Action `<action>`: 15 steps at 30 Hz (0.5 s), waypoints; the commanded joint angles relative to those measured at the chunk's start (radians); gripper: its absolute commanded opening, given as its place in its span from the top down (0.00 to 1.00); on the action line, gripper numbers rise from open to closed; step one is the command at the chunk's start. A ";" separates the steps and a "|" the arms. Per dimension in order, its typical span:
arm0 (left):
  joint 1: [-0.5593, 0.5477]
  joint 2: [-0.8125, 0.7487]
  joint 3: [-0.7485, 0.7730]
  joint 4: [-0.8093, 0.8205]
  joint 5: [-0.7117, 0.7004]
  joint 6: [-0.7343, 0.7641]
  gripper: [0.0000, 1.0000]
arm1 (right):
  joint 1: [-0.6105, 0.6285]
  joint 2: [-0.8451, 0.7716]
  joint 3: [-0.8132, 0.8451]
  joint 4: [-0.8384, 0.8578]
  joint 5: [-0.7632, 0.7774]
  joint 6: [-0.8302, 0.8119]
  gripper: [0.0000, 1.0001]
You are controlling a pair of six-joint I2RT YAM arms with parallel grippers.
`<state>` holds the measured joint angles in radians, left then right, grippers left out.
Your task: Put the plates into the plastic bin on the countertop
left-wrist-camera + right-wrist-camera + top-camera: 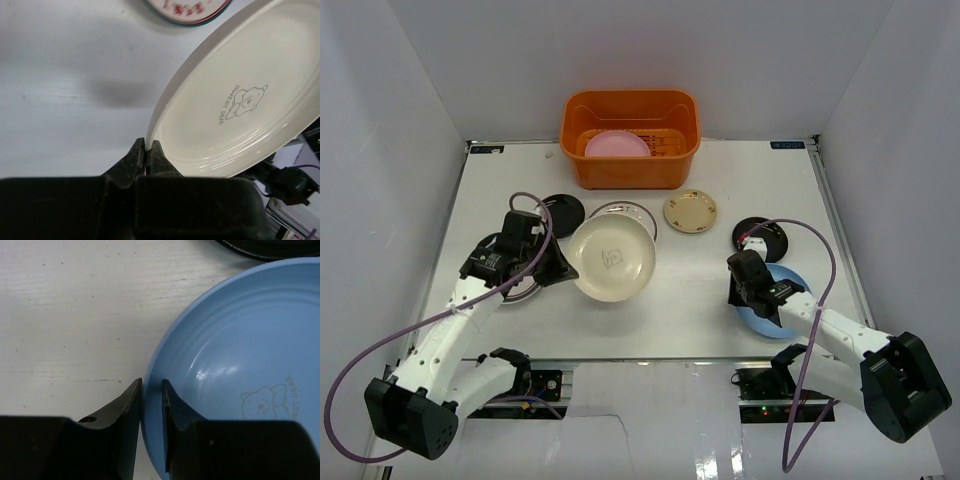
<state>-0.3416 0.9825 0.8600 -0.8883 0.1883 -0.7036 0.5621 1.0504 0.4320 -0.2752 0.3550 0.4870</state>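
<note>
The orange plastic bin [630,135] stands at the back of the white countertop [700,300] with a pink plate [617,145] inside. My left gripper [565,270] is shut on the rim of the cream plate [612,258] and holds it tilted above the countertop. In the left wrist view, the fingers [148,142] pinch the cream plate's rim [240,100]. My right gripper [748,300] is closing on the left rim of the blue plate [782,318]. In the right wrist view, the jaws [151,382] straddle the blue plate's rim [230,355].
A small tan plate [690,211] and a black plate [760,238] lie right of centre. Another black plate [563,212] lies at the left. A dark-rimmed plate with red markings [628,211] is half hidden behind the cream plate. Another plate [515,288] lies under my left arm.
</note>
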 commanded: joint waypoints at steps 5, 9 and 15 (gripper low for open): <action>-0.004 0.076 0.304 0.204 0.002 -0.051 1.00 | 0.056 -0.009 0.007 -0.032 -0.028 0.033 0.92; -0.002 0.290 0.483 0.322 -0.078 -0.063 1.00 | 0.085 -0.050 0.001 -0.016 -0.077 0.033 0.92; 0.000 0.726 0.845 0.350 -0.214 -0.033 1.00 | 0.128 -0.127 -0.013 -0.004 -0.125 0.022 0.92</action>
<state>-0.3435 1.5658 1.5822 -0.5896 0.0658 -0.7479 0.6712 0.9535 0.4282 -0.2928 0.3035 0.4900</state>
